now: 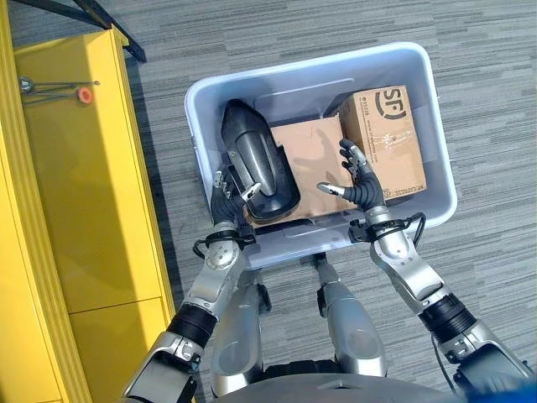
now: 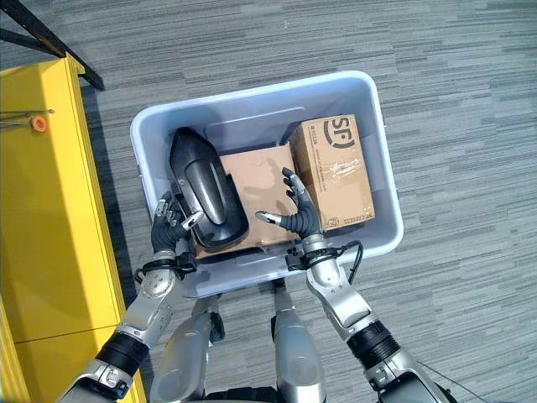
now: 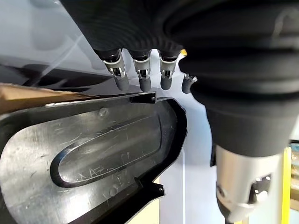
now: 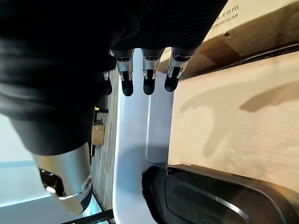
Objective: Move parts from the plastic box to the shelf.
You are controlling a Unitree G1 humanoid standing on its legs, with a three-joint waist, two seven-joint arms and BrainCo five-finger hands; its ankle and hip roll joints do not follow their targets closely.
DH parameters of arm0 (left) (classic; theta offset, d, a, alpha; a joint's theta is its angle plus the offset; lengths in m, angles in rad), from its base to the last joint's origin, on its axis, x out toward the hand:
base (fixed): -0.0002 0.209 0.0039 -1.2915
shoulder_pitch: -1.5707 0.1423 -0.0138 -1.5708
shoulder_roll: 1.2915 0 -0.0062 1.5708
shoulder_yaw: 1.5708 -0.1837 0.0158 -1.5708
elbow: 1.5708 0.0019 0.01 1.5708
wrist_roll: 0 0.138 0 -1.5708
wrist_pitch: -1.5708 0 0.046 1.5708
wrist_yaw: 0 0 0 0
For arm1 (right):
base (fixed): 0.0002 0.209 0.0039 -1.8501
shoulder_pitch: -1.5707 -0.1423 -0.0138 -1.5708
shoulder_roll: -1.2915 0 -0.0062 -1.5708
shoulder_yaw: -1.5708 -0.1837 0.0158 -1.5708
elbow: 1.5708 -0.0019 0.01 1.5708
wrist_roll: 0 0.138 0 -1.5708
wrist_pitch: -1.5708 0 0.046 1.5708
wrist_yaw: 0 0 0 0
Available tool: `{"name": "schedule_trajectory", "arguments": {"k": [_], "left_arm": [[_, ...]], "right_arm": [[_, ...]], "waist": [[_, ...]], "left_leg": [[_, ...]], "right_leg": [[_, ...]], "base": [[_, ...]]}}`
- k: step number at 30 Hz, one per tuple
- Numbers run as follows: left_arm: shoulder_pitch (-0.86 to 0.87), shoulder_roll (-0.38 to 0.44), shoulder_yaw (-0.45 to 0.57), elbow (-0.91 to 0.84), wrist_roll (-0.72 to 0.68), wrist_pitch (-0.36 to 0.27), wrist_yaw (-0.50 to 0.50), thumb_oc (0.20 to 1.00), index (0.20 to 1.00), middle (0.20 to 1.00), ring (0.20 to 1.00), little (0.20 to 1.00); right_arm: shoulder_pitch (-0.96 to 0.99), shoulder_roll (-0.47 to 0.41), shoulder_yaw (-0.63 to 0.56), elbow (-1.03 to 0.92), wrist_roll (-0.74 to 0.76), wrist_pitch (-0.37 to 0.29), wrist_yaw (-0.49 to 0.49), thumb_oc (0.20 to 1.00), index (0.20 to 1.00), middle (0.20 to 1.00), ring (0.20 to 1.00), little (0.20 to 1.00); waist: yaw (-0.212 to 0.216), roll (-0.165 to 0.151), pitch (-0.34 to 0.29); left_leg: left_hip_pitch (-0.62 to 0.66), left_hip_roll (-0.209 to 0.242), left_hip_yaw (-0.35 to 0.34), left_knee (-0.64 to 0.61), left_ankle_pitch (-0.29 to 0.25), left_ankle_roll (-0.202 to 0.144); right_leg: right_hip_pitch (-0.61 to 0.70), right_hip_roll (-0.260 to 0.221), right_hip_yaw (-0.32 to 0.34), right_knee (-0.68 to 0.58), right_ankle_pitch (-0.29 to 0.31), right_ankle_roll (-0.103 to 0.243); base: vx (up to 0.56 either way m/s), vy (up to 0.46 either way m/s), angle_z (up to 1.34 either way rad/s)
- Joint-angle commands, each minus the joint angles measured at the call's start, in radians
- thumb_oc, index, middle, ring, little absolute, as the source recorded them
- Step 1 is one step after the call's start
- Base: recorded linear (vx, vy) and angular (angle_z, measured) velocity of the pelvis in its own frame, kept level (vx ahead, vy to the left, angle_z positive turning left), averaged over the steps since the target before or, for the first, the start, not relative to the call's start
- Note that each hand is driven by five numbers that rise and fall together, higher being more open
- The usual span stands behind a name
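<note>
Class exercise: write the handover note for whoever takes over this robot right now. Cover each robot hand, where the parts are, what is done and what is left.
Left robot hand: open, at the near-left edge of the black part.
Right robot hand: open, over the flat cardboard, holding nothing.
Printed carton stands at the right of the plastic box.
Nothing lifted out yet; all parts remain to move to the yellow shelf.

Both silver-grey arms reach forward and down, bent at the elbows, the wrists under dark ribbed covers. The left hand is held low at the left with its dark-tipped silver fingers loosely extended in a row. The right hand is raised with fingers spread and relaxed, thumb held apart toward the left.
</note>
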Motion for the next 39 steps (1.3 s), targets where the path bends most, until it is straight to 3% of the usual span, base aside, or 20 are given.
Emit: {"name": "schedule_trajectory", "arguments": {"k": [1, 26, 39], "left_arm": [[0.0, -0.008, 0.034, 0.024, 0.079, -0.051, 0.028, 1.0, 1.0, 1.0, 1.0, 1.0], [-0.01, -0.019, 0.052, 0.08, 0.102, -0.04, 0.128, 1.0, 1.0, 1.0, 1.0, 1.0], [-0.143, -0.087, 0.061, 0.241, -0.025, -0.039, 0.207, 1.0, 1.0, 1.0, 1.0, 1.0]], "right_arm": [[0.003, 0.01, -0.025, -0.094, 0.023, -0.071, -0.017, 1.0, 1.0, 1.0, 1.0, 1.0], [0.0, 0.01, -0.003, -0.092, 0.029, -0.09, -0.067, 1.0, 1.0, 1.0, 1.0, 1.0], [-0.036, 0.019, 0.043, -0.094, 0.036, -0.08, -0.12, 1.0, 1.0, 1.0, 1.0, 1.0]], "waist": [[0.004, -0.034, -0.017], [0.004, -0.046, 0.008], [-0.031, -0.085, 0.02]], "left_leg": [[0.004, 0.088, 0.004, 0.018, 0.039, -0.097], [-0.034, 0.09, -0.002, 0.012, 0.046, -0.101], [-0.084, 0.101, 0.015, 0.008, 0.058, -0.106]], "right_leg": [[-0.06, -0.069, -0.078, 0.054, 0.041, 0.052], [-0.095, -0.063, -0.085, 0.055, 0.049, 0.053], [-0.165, -0.043, -0.064, 0.067, 0.059, 0.047]], "base": [[0.0, 0.0, 0.0], [0.0, 0.0, 0.0], [0.0, -0.005, -0.03]]}}
